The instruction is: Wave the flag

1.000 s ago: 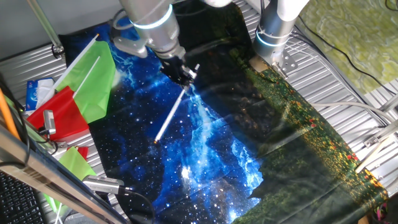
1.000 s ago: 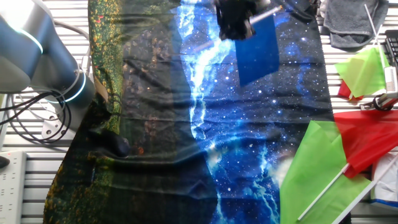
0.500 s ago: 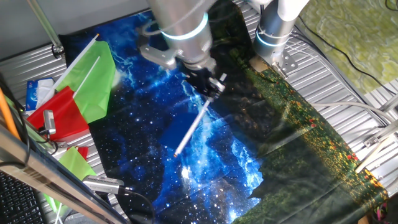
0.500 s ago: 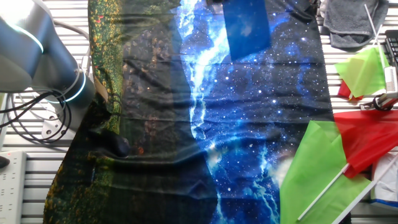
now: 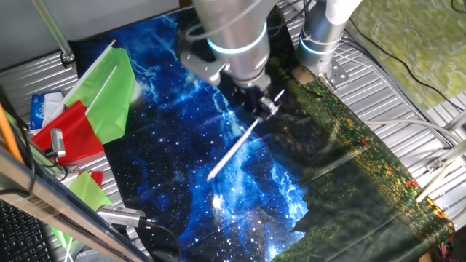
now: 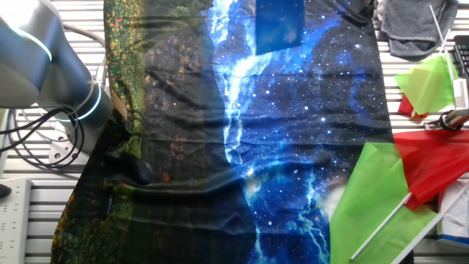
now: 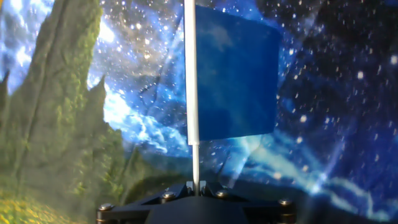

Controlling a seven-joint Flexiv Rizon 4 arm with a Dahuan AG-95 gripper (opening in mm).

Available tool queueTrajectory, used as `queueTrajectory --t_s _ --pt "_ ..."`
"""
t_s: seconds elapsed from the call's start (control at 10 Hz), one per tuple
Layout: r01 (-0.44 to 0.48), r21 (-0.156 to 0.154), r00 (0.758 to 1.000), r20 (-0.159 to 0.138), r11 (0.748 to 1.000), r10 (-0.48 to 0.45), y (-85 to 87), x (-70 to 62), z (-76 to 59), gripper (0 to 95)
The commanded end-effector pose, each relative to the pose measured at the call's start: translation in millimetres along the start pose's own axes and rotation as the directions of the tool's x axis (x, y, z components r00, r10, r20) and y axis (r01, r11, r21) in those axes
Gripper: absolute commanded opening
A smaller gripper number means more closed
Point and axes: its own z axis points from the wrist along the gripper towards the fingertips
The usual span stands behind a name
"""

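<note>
My gripper (image 5: 266, 102) is shut on the thin white stick (image 5: 233, 149) of the dark-blue flag and holds it above the galaxy-print cloth (image 5: 175, 131). The stick slants down to the left from the fingers. In the other fixed view only the blue flag cloth (image 6: 278, 26) shows at the top edge; the gripper is out of frame there. In the hand view the stick (image 7: 191, 93) rises straight from between the closed fingers (image 7: 196, 186), with the blue cloth (image 7: 233, 74) spread to its right.
A bright green flag (image 5: 109, 91) and a red flag (image 5: 69, 135) lie at the cloth's left edge; they also show in the other fixed view, green (image 6: 374, 191) and red (image 6: 432, 165). The arm's base (image 5: 320, 36) stands at the back. A grey rag (image 6: 414, 26) lies nearby.
My gripper has swung the flag to the right and a little forward over the cloth. In the other fixed view the blue cloth has slid left and up, and the gripper has left the frame.
</note>
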Motion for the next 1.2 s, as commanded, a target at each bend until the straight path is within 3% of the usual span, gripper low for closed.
queueTrajectory --t_s 0.1,0.2,0.3,0.5,0.6,0.7,0.8,0.9,1.0,1.1,1.2 --pt "0.061 0.038 0.998 0.014 0.997 -0.062 -78.3 31.4 2.0 0.0" --pt "0.105 0.049 0.994 0.013 0.993 -0.106 -108.7 39.2 4.1 0.0" --pt "0.114 0.067 0.993 0.007 0.991 -0.115 -113.2 36.6 9.5 0.0" --pt "0.129 0.074 0.992 0.005 0.989 -0.130 -120.3 28.9 14.4 0.0" --pt "0.004 0.033 0.999 -0.038 0.999 -0.002 -123.7 22.4 15.5 0.0" --pt "-0.052 -0.040 0.996 -0.078 0.998 0.049 -124.6 20.9 16.0 0.0" --pt "0.112 -0.112 0.991 -0.055 0.987 -0.119 -125.1 20.4 16.7 0.0" --pt "0.455 -0.120 0.889 -0.004 0.883 -0.458 -124.9 17.6 16.6 0.0" --pt "0.650 -0.126 0.758 0.046 0.749 -0.650 -123.6 13.0 16.8 0.0" --pt "0.752 -0.106 0.658 0.063 0.650 -0.751 -122.3 10.4 17.0 0.0" --pt "0.813 -0.082 0.581 0.050 0.577 -0.812 -122.0 9.3 17.4 0.0"
